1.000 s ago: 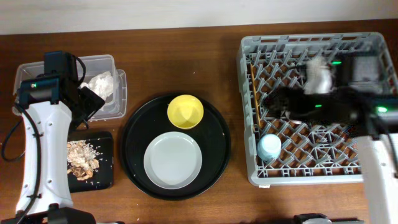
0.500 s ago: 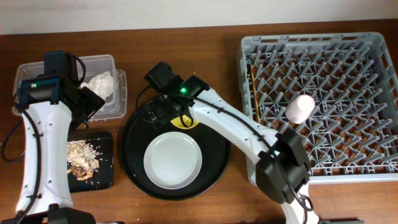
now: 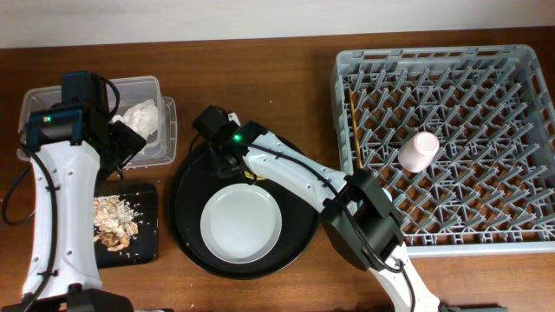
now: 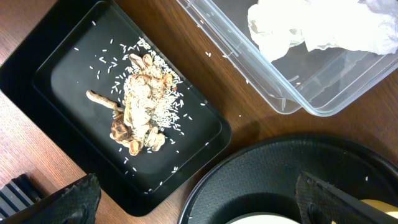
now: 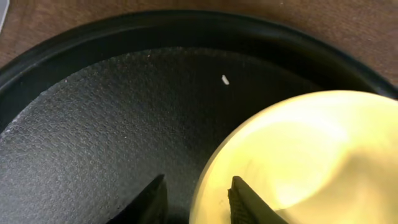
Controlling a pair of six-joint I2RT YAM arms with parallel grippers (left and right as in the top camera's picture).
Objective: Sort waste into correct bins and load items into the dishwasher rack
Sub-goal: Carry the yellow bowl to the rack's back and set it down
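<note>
The yellow bowl [image 5: 298, 155] sits on the round black tray [image 3: 186, 208], mostly hidden under my right gripper [image 3: 236, 160] in the overhead view. The right gripper [image 5: 199, 180] straddles the bowl's rim, one finger inside and one outside, narrowed but with a gap still showing. The pale grey plate [image 3: 241, 223] lies just in front of the bowl. A pink cup [image 3: 419, 152] lies on its side in the dishwasher rack [image 3: 347, 69], and chopsticks [image 3: 355, 130] lie along the rack's left side. My left gripper [image 4: 202, 205] hangs wide open and empty between the bins and the round tray.
The clear tub [image 3: 139, 87] at the back left holds the white napkin [image 3: 139, 114]. In front of it, the shallow black tray [image 3: 147, 243] holds food scraps [image 3: 113, 221] and rice. My right arm stretches from the rack's front left corner across the round tray.
My right arm has swung from the rack to the round tray, leaving the pink cup in the rack. Its jaws have narrowed around the bowl's rim. The left arm has stayed put.
</note>
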